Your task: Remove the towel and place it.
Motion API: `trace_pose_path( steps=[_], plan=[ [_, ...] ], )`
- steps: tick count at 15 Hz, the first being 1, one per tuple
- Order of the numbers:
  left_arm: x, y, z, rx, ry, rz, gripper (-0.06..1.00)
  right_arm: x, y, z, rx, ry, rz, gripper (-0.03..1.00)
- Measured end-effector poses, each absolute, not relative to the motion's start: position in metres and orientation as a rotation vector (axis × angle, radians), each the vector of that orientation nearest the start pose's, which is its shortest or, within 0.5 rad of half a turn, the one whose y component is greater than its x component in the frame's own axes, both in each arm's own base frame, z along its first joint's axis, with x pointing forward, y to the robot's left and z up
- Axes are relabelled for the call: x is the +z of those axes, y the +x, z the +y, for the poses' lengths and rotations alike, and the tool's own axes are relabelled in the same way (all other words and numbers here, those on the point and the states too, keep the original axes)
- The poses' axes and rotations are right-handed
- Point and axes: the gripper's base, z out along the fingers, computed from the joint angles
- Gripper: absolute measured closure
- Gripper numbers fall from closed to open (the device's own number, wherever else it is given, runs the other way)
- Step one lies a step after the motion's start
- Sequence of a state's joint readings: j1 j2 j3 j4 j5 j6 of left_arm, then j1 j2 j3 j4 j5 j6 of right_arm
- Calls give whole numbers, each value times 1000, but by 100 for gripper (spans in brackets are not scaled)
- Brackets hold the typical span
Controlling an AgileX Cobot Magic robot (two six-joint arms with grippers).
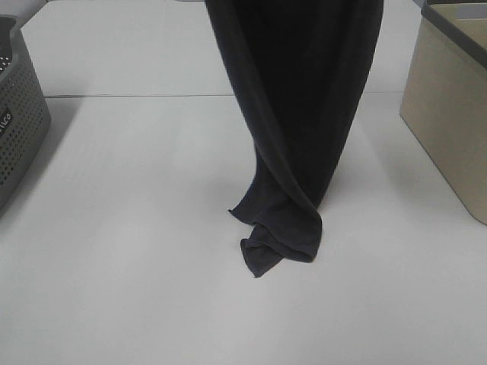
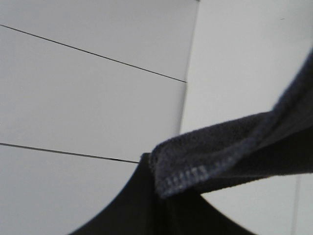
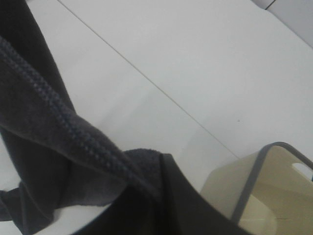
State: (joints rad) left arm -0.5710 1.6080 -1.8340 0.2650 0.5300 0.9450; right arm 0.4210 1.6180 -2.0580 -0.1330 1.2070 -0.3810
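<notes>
At the left edge of the white worktop [image 1: 137,228] stands a grey perforated basket [image 1: 17,114], well apart from the action. The left hand [image 2: 149,198], out of the overhead camera's sight, is closed on the towel [image 1: 300,106]. Its wrist camera shows a stitched hem of the dark cloth running out from between the pinched jaws. The towel hangs in a long charcoal column over the middle of the worktop, its top out of frame and its lower end crumpled in a small heap that touches the surface. The right hand [image 3: 161,205], likewise unseen from above, is clamped on another stretch of the hemmed edge, and the cloth trails away from its jaws toward the worktop below. At the far right sits a beige bin [image 1: 449,106] with a dark rim, which the right wrist camera shows near that hand.

The step in hand appears to be carrying the lifted towel to where it will be placed. Doing it well likely means firm grips, with the two hands level and apart so the top edge is taut. The trailing end should be raised clear of the worktop, and then both hands should move together so the cloth neither twists nor slips. Which container, if either, is the target cannot be told from these views.
</notes>
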Motion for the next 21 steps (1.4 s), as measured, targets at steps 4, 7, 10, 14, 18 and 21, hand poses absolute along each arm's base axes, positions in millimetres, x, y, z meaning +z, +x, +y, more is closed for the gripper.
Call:
trace_pose_path(
  steps=[4,7,10,14,18,21],
  plan=[
    [509,321,-192,575,1120,997,94,522,321,124,-278,-759,1708,95],
    [510,337,-183,610,1040,930,94,539,330,133,-270,-702,1463,95],
    [502,364,-165,638,958,907,94,536,348,145,-263,-686,1332,95],
    [476,404,-146,654,883,888,94,506,386,165,-261,-711,1279,95],
    [453,429,-137,666,868,896,94,480,410,178,-252,-733,1270,95],
    [440,450,-130,646,793,881,94,467,425,185,-237,-719,1189,95]
  ],
)
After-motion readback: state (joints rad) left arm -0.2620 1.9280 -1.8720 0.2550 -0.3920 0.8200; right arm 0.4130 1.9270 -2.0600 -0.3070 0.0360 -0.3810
